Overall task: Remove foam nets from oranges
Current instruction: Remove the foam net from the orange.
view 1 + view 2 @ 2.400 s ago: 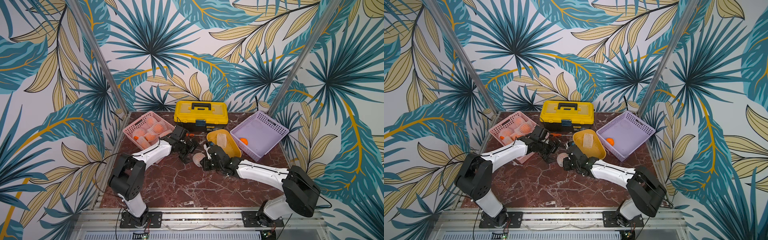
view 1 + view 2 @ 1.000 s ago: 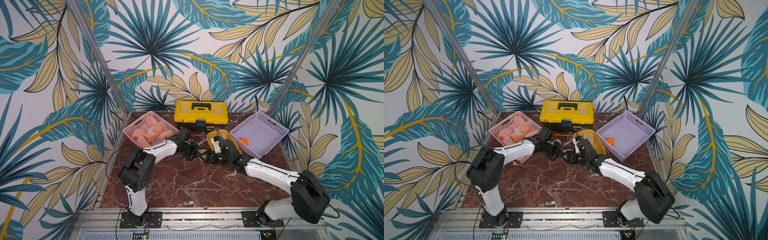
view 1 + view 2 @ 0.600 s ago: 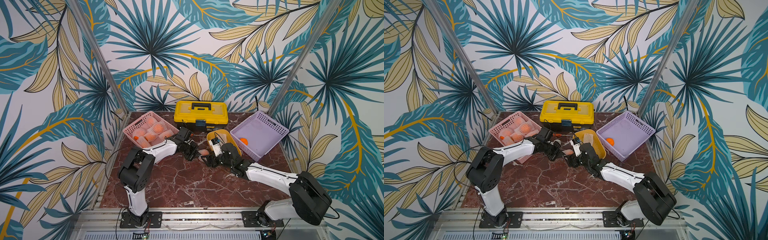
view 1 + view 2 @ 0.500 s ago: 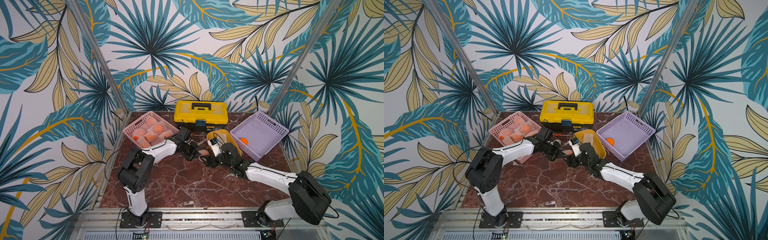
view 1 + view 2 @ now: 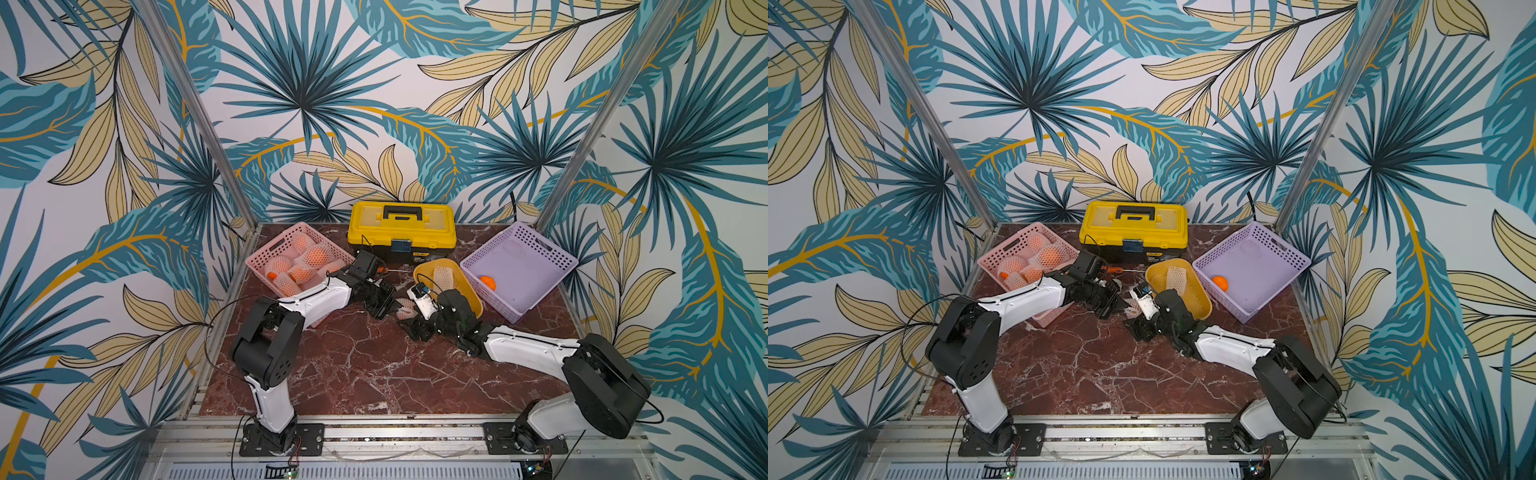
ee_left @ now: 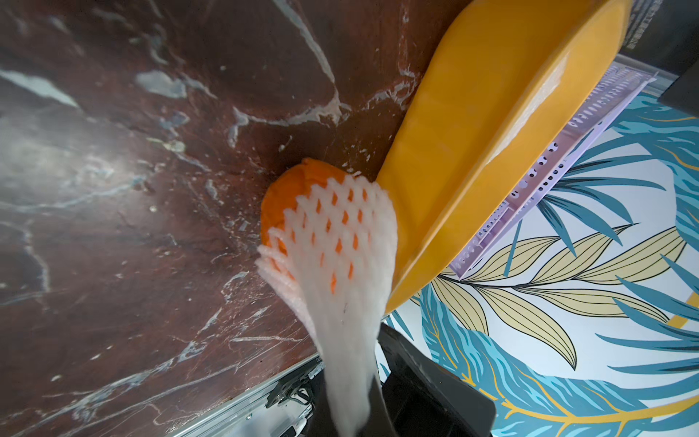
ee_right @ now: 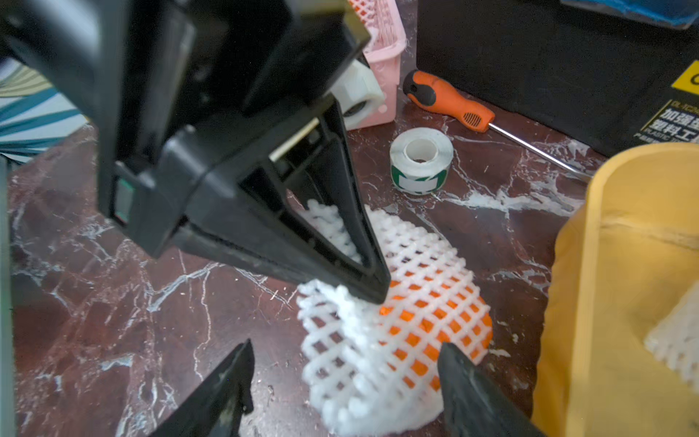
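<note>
Black jaws of the left gripper [image 7: 372, 289] are pinched tight on the loose end of a foam net [image 7: 416, 257]; the right gripper [image 7: 345, 346] stands wide and empty, straddling it. Half-bared, the orange [image 6: 287, 196] lies on the marble table [image 7: 113, 302], just beside the yellow tub [image 7: 624, 246].

- Small round bright-orange citrus fruit [image 6: 287, 196]: lies on dark red marble surface [image 6: 151, 227], just beside yellow plastic tray [image 6: 472, 151]. Half sheathed in white foam mesh net with diamond holes [image 6: 340, 242].
- That net: stretched taut off fruit, free end pinched in closed left pincer [image 7: 374, 291]. One end of fruit bare.
- Second white foam net [image 5: 442, 275]: empty, flattened, inside yellow tray.
- One bare orange [image 5: 489, 282]: in purple perforated basket [image 5: 544, 249].
- Several netted oranges [image 5: 316, 257]: heaped in pink perforated basket [image 5: 270, 249].
</note>
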Available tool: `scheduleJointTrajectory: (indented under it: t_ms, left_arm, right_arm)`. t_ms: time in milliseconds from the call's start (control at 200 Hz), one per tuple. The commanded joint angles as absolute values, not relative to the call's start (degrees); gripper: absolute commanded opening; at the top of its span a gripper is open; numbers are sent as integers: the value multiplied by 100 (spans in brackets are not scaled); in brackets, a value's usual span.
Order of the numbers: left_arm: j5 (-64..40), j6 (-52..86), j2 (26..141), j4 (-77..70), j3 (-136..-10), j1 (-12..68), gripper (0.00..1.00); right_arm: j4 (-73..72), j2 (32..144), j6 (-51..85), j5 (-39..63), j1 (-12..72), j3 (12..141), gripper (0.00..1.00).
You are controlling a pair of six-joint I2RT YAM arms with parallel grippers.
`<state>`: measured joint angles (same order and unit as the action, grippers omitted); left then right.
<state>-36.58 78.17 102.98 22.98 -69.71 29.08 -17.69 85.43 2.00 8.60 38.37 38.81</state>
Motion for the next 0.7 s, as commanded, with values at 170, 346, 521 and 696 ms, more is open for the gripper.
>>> scheduleJointTrajectory:
  t_ms: [170, 346, 521, 696]
  left_arm:
    - [-3729, 7714, 10028, 2373, -7066, 2892, 4]
    - [-3733, 7677, 10013, 2373, -7100, 2892, 17]
    - [-3682, 7547, 9856, 2320, -7126, 2863, 46]
    - [-3658, 7189, 9625, 2361, -7263, 2764, 85]
  right_arm:
    - [-1829, 8792, 90, -207, 3893, 3972, 61]
    - [-2014, 8881, 116, -428, 3938, 3951, 41]
    - [-1962, 8728, 260, -510, 3938, 3925, 17]
    - [-2073, 8269, 703, -319, 3934, 3742, 10]
